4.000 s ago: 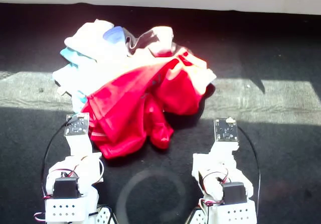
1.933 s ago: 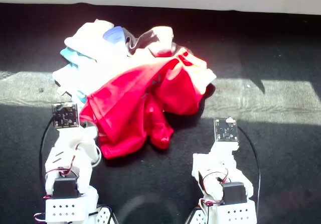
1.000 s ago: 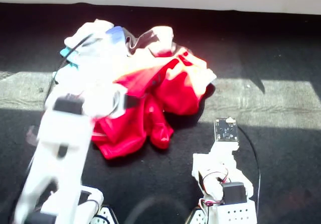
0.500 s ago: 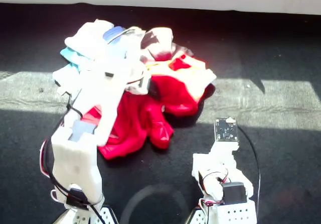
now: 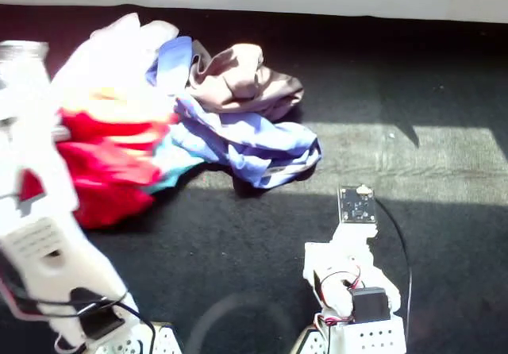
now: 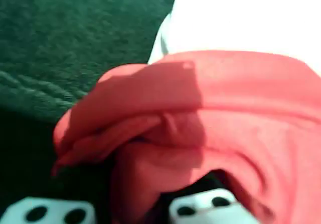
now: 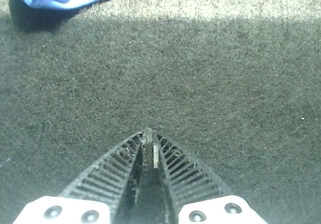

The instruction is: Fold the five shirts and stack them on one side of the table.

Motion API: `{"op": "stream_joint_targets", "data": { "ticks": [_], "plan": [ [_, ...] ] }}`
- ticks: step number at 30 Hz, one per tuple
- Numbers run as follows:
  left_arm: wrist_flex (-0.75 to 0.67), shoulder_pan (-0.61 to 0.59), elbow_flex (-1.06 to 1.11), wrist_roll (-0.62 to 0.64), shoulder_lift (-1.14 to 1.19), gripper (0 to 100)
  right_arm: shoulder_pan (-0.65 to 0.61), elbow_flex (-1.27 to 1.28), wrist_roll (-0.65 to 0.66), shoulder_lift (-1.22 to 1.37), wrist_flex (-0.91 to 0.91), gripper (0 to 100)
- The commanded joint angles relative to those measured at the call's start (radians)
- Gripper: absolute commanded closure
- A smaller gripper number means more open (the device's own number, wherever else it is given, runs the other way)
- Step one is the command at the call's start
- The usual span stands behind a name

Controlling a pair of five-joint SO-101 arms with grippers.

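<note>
The left gripper [image 6: 150, 184] is clamped on the red shirt [image 5: 103, 171], which lies bunched at the left side of the table [image 5: 444, 235], touching the white shirt [image 5: 119, 48]. Just beside them lie the blue shirt [image 5: 246, 144] and the beige shirt [image 5: 242, 80]. The right gripper [image 7: 149, 144] has its fingers pressed together over the dark table.

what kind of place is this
Probably a robotics lab or workshop bench: a left arm and right arm mounted at a dark cloth-covered table, with a red shirt and blue shirt heaped on it.
</note>
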Motion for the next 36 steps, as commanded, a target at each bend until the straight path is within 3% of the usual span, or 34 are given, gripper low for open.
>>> {"op": "stream_joint_targets", "data": {
  "ticks": [1,5,8,13,18,22,25,30,32,36],
  "plan": [
    [0.005,-0.248,-0.234,-0.075,-0.044,99,-0.005,0.134,-0.006,-0.002,-0.012,99.1],
    [0.015,-0.427,-0.367,-0.083,-0.035,99,-0.005,0.134,-0.006,-0.002,-0.012,99.1],
    [-0.023,-0.490,-0.383,-0.080,-0.033,99,-0.005,0.134,-0.006,-0.002,-0.012,99.1],
    [-0.091,-0.479,-0.389,-0.078,-0.033,99,-0.005,0.134,-0.006,-0.002,-0.012,99.1],
    [-0.282,-0.461,-0.384,-0.078,-0.033,99,-0.005,0.134,-0.006,-0.002,-0.012,99.1],
    [-0.341,-0.464,-0.329,-0.083,-0.031,99,-0.005,0.134,-0.006,-0.002,-0.012,99.1],
    [-0.276,-0.458,-0.266,-0.084,-0.035,96,-0.005,0.134,-0.006,-0.002,-0.012,99.1],
    [-0.068,-0.371,-0.306,-0.078,-0.050,77,-0.005,0.134,-0.006,-0.002,-0.012,99.1],
    [0.035,-0.309,-0.371,-0.077,-0.064,73,-0.005,0.134,-0.006,-0.002,-0.012,99.1],
    [0.247,-0.099,-0.501,-0.077,-0.085,73,-0.005,0.134,-0.006,-0.002,-0.012,99.1]
  ]
}}
